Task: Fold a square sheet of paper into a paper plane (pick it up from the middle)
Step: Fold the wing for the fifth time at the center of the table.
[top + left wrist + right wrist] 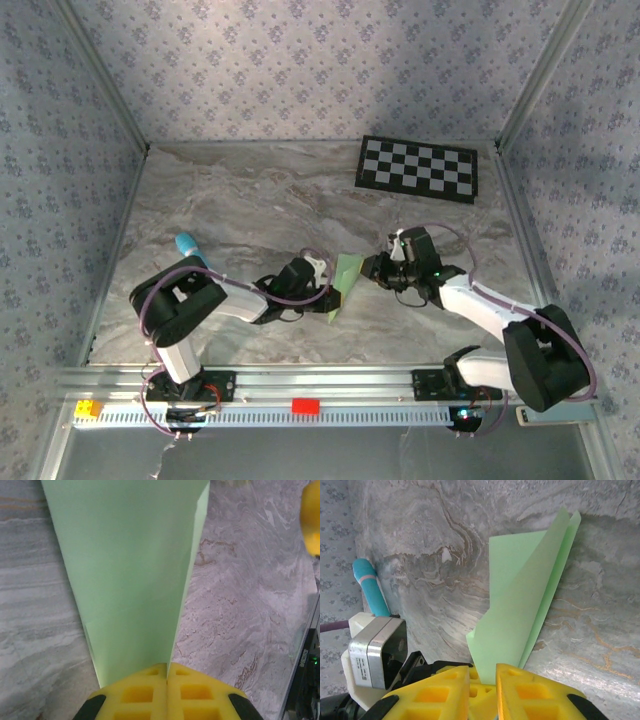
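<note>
Grey marbled worktop [250, 200]; floral lilac-patterned walls [300, 70] on three sides; aluminium corner posts [100, 75]; soft, even light.

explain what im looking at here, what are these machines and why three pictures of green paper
These are two robot arms bolted at the near edge of a marble-patterned table. One picture is taken from above; the other two come from cameras on each arm's wrist, looking past yellow fingers.

The left end effector is shut on the folded green paper. The right end effector is at the paper's edge with a narrow gap between its fingers; whether it grips is unclear.

Also on the table: a checkerboard and a blue stick.
</note>
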Tool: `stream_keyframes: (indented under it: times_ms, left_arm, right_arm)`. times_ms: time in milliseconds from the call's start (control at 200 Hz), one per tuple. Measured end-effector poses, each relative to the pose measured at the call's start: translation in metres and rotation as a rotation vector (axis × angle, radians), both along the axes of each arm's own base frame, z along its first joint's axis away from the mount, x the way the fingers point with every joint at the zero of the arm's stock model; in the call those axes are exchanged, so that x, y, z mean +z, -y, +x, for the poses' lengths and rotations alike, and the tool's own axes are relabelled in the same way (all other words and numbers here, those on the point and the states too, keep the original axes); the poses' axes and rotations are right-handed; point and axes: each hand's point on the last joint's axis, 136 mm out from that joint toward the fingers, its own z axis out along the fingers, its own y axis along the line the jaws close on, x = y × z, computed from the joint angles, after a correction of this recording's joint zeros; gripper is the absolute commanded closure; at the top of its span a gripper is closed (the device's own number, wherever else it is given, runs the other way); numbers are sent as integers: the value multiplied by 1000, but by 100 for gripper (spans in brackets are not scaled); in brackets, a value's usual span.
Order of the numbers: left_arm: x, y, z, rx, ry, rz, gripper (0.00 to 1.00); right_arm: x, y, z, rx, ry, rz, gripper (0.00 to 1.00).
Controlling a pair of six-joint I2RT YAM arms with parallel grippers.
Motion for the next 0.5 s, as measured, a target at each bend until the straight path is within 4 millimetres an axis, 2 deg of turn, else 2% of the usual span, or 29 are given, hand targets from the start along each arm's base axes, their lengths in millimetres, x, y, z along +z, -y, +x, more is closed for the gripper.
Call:
stream_keyframes:
  times_ms: [500]
  left_arm:
    - [3, 15, 5, 30, -113, -182, 100]
  right_arm:
    - [-14, -13, -3, 49, -32, 12, 81]
